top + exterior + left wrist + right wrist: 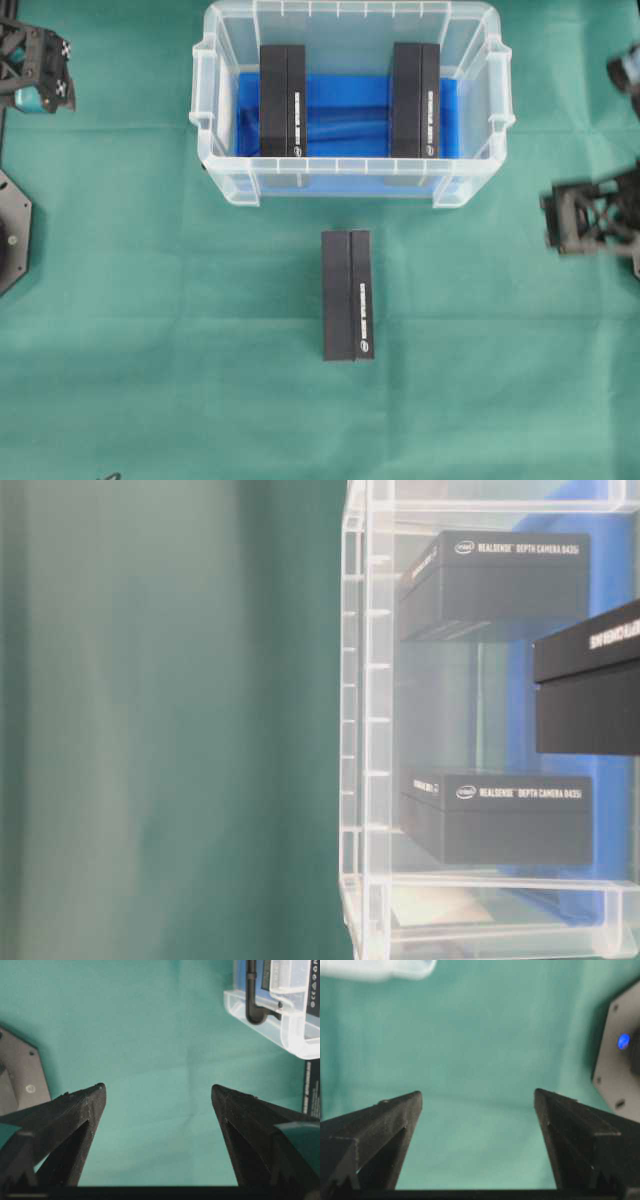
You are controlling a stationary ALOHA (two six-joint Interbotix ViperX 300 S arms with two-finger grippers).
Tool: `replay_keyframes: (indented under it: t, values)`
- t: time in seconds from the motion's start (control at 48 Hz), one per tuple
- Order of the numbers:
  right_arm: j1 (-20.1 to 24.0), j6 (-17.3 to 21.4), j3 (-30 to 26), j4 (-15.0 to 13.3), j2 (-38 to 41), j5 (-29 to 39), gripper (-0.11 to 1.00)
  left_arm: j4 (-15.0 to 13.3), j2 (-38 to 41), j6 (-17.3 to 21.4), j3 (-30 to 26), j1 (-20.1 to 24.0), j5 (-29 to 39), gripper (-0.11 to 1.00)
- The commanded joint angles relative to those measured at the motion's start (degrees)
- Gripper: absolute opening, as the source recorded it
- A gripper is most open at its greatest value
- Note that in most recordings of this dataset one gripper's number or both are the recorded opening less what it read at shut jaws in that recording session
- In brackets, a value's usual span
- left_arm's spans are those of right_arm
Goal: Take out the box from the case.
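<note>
One black box (347,294) lies flat on the green cloth (150,330), just in front of the case (352,178) and apart from its ribbed rim. Two matching boxes (283,100) stand inside on the blue floor lining, one toward each end. Open cloth surrounds the outer box. Left gripper (158,1092) and right gripper (478,1096) both hover spread wide, holding nothing.

Green cloth covers the worktop (150,330); the clear case (352,176) has blue lining (348,115); three boxes (347,294) are black with white lettering.
</note>
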Motion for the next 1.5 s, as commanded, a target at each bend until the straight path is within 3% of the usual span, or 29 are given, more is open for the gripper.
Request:
replay_keyframes:
  t: [0.0,0.396,0.605,0.772,1.481]
  values:
    - [-4.0,-2.5,0.3,-0.4,-1.6,-1.3,0.91,0.2,0.0,0.1,-1.6,0.1,-0.3,0.92]
    - [-23.2,-19.9,1.1,-1.3,-2.4,-7.1,0.91,0.3,0.1,0.1,-1.6,0.2,-0.4,0.92]
    - [-29.8,-25.6,1.1,-1.0,-1.5,-9.8,0.91,0.3,0.1,0.1,-1.6,0.1,-0.4,0.92]
    - [-31.3,-27.7,0.7,0.3,-1.0,-9.8,0.91,0.2,0.0,0.1,-1.5,0.1,-0.3,0.92]
    - [-31.3,-27.8,0.8,0.9,-1.0,-9.8,0.91,0.3,0.2,0.2,-1.6,0.4,-0.5,0.92]
